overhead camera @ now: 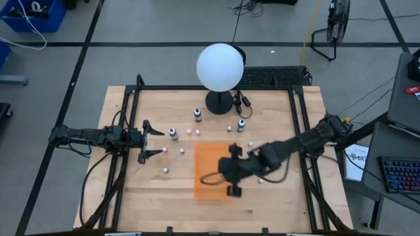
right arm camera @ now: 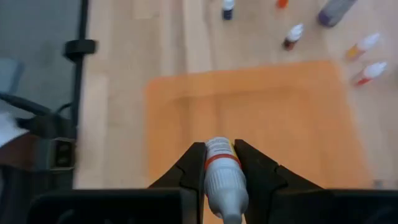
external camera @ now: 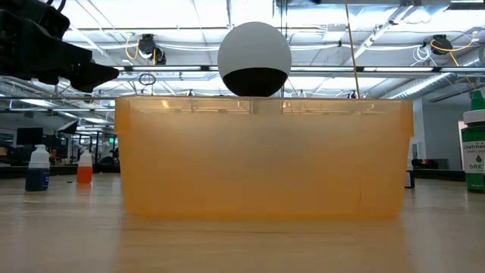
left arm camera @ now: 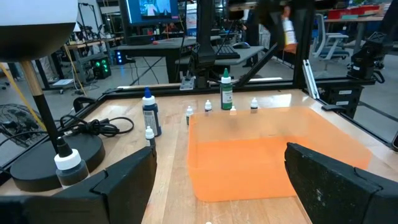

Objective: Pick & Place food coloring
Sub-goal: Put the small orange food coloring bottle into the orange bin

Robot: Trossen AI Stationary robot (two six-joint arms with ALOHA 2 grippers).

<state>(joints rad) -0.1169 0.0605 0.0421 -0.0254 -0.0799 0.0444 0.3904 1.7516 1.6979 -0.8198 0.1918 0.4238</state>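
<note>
Wood table (overhead camera: 275, 203) stands in the middle of the high view, with a translucent orange bin (overhead camera: 211, 157) near its middle, toward the front edge. The right gripper (overhead camera: 231, 172) hangs over the bin's right part, its arm reaching in from the right edge. The left gripper (overhead camera: 152, 141) waits near the left edge with its fingers spread wide and nothing between them. A white globe lamp (overhead camera: 220, 67) on a black base stands at the back edge. Food coloring bottles lie scattered between lamp and bin: a dark bottle with a white cap (overhead camera: 173, 134) just beside the left gripper, another (overhead camera: 197, 115) nearer the lamp, a blue-capped one (overhead camera: 241, 124) to the right, and tiny whitish ones (overhead camera: 181, 151) dotted around them.

From table height the orange bin (external camera: 265, 159) spans most of the picture, the globe lamp (external camera: 255, 59) rising behind it. A blue bottle (external camera: 37, 168) and a small orange one (external camera: 84, 167) stand far left, and a green-labelled bottle (external camera: 474, 148) at the far right edge.

The left wrist view looks past the spread fingers (left arm camera: 339, 180) across the bin (left arm camera: 273, 149) to a green-topped bottle (left arm camera: 226, 91), a blue-topped bottle (left arm camera: 149, 112) and the lamp base (left arm camera: 56, 165) (cable coiled beside it).

The right wrist view shows the right gripper (right arm camera: 219, 165) clamped on a small white bottle with an orange band (right arm camera: 222, 177), held above the orange bin (right arm camera: 249, 118). More small bottles (right arm camera: 293, 35) lie on the wood beyond the bin's far edge.
</note>
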